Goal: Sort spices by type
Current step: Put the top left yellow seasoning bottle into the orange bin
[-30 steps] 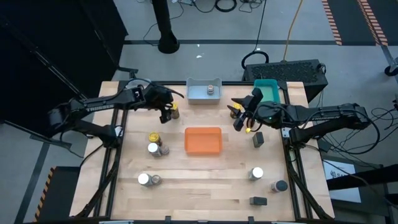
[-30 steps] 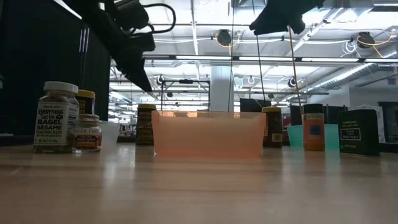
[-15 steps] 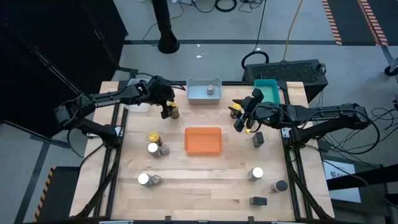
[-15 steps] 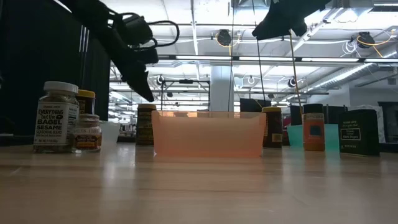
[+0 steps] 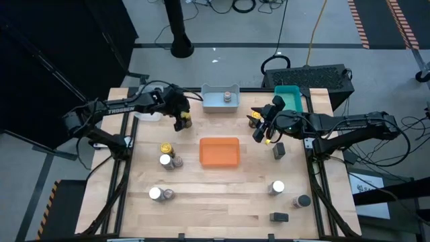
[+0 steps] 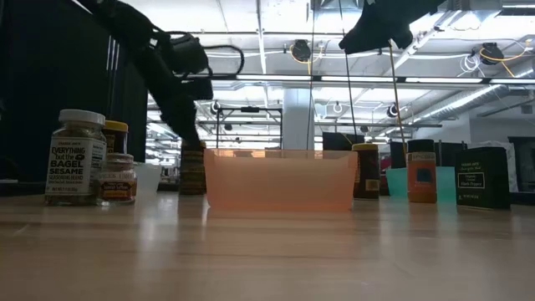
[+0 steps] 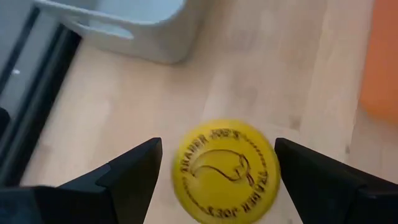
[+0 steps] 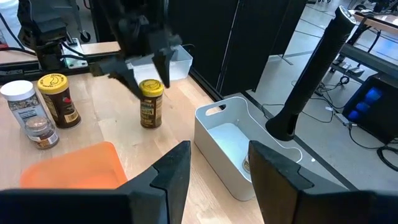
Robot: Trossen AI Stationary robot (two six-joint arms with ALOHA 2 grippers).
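A brown spice jar with a yellow lid (image 7: 225, 171) stands upright on the table near the blue-grey tray; it also shows in the high view (image 5: 188, 122) and the low view (image 6: 194, 169). My left gripper (image 5: 181, 119) is open just above it, pointing down, one finger on either side of the lid (image 7: 217, 168), with a small gap on each side. My right gripper (image 5: 261, 129) is open and empty, raised over the table's far right, in front of the teal tray (image 5: 290, 98); its fingers show apart in the right wrist view (image 8: 219, 163).
The blue-grey tray (image 5: 220, 101) holds one jar (image 5: 228, 96). The orange tray (image 5: 220, 152) lies mid-table. Jars stand at the left (image 5: 166, 154), near left (image 5: 160, 193) and near right (image 5: 277, 187). Two jars (image 5: 255, 121) and a dark box (image 5: 279, 150) are near my right gripper.
My left gripper has come down over the yellow-lidded jar, shifting slightly toward the far edge, so that its open fingers now stand on either side of the lid. The jar has stayed where it was.
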